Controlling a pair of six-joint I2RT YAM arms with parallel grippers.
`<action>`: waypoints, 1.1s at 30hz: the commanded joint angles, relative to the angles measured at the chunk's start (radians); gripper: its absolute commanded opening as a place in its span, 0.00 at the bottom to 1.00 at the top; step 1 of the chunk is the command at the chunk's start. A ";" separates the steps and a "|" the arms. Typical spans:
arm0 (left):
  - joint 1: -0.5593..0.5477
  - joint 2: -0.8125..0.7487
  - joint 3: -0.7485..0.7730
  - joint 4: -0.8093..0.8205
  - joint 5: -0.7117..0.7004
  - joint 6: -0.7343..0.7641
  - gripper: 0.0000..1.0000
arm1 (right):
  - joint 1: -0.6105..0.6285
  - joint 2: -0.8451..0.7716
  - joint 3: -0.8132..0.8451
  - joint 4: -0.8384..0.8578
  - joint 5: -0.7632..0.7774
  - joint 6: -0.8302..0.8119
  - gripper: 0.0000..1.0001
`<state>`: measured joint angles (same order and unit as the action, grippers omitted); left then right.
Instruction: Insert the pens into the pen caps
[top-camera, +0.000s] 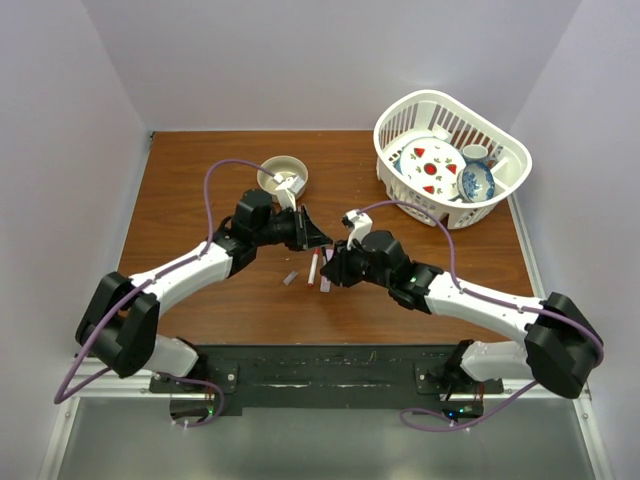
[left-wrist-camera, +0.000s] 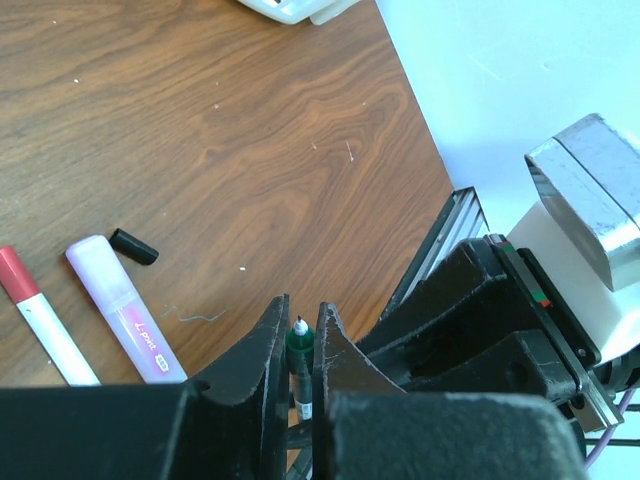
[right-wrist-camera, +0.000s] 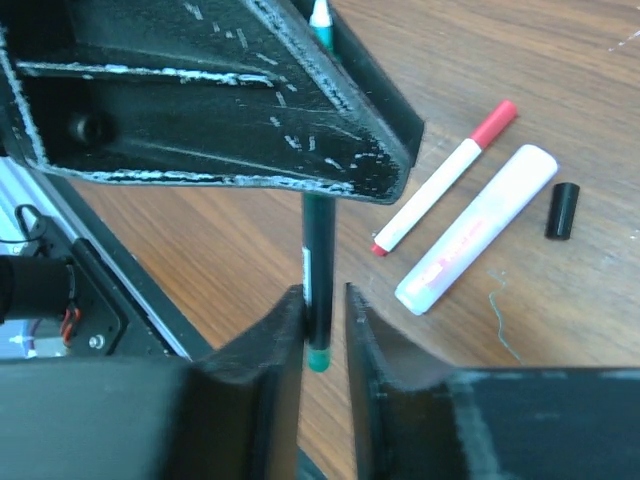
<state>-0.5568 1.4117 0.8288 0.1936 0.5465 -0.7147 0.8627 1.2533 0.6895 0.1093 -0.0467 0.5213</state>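
Left gripper (left-wrist-camera: 302, 306) clamped on dark green pen (right-wrist-camera: 318, 250) near tip. Right gripper (right-wrist-camera: 323, 296) jaws slightly apart, loose round butt end. Pen spans claw to claw over table centre. Black cap (left-wrist-camera: 133, 246) lies on table just right of purple tube, by its far end.

A white basket (top-camera: 452, 98) is sitting at the far right of the wooden worktop (top-camera: 200, 200), holding a red-patterned plate (top-camera: 432, 165) and a blue-and-white bowl (top-camera: 477, 182). A tan bowl (top-camera: 264, 180) is resting left of it.
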 joint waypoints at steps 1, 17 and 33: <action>0.006 -0.039 0.033 0.044 0.038 -0.002 0.00 | 0.002 -0.022 -0.015 0.064 -0.028 0.006 0.08; 0.032 -0.030 0.233 -0.496 -0.373 -0.166 0.36 | 0.002 -0.106 -0.033 -0.037 0.182 0.029 0.00; -0.005 0.038 -0.003 -0.454 -0.440 -0.305 0.00 | 0.001 -0.192 -0.054 -0.082 0.291 -0.033 0.00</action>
<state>-0.5426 1.4242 0.8196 -0.2604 0.1764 -0.9863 0.8631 1.0611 0.6327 0.0135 0.2028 0.5186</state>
